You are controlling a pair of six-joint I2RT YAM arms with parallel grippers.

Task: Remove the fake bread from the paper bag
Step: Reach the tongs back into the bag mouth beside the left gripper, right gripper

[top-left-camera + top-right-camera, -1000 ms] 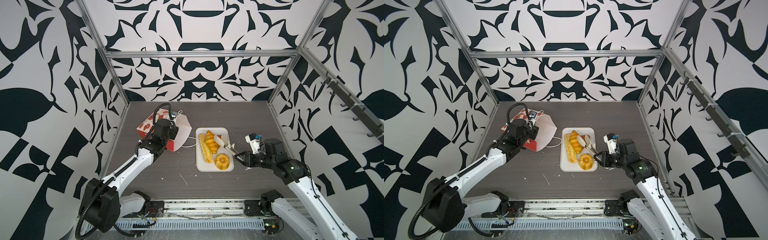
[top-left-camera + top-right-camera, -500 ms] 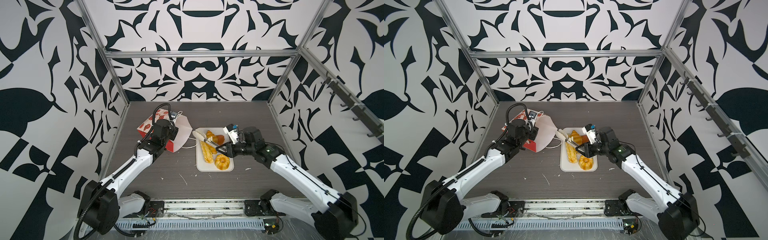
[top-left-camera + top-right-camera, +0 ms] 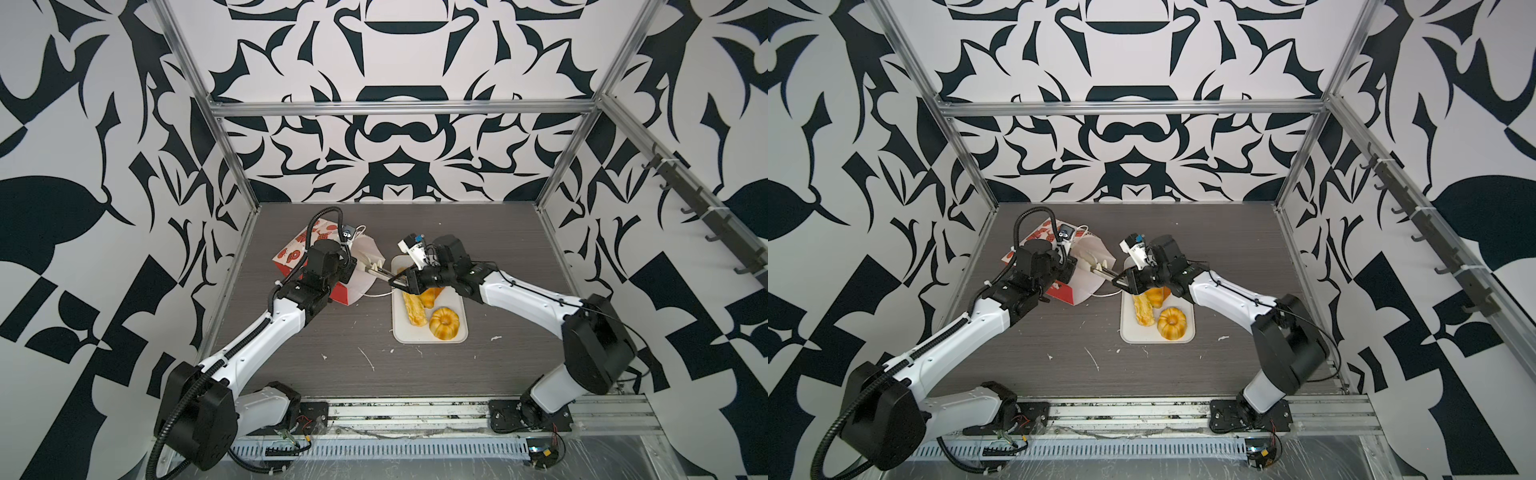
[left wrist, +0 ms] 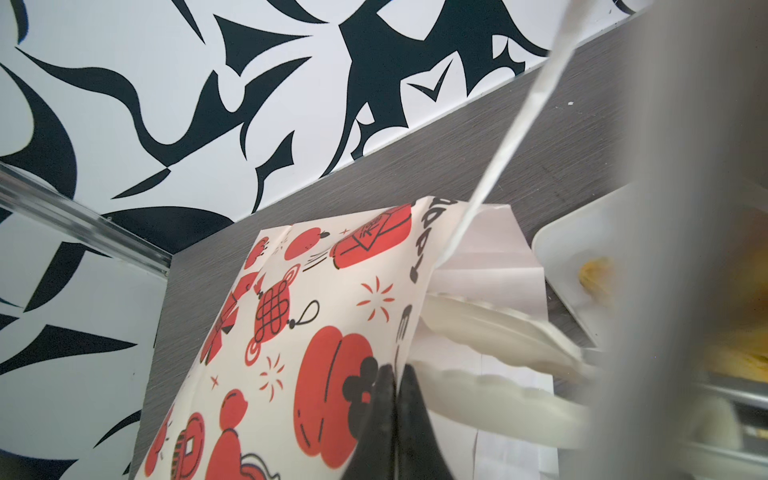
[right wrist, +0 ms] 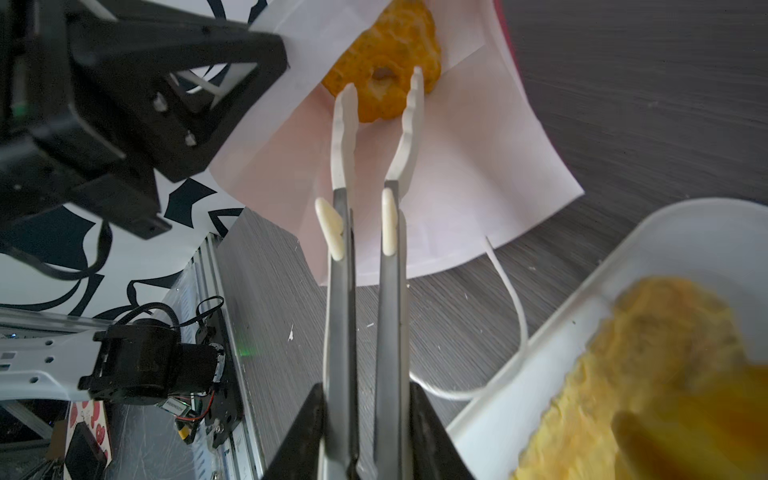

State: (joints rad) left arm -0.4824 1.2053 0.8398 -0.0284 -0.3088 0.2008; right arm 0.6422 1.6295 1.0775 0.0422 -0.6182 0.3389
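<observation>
Currently: paper bag [image 3: 297,254] lies on its side on the table [image 3: 498,232], mouth facing the white tray [image 3: 401,330]. At the mouth, the left gripper [image 4: 397,370] is clamped on the bag's upper edge and holds it lifted; the white inside shows in both top views. Opposite, the right gripper [image 5: 363,399] is clenched around a pair of tongs [image 5: 340,291], metal arms with white tips. The tongs reach from the tray side into the bag mouth, arms apart. Right wrist view: one golden pastry with a hole [image 5: 386,41] lies inside the bag on the white lining, with the tong tips either side of its near end; contact cannot be told. On the tray: long stick [image 3: 413,309], ring bun [image 3: 444,323] just beside it, and an orange-brown piece [image 3: 430,296] partly hidden under the right gripper. White cord handle [image 5: 513,299] loops on the table between bag and tray
</observation>
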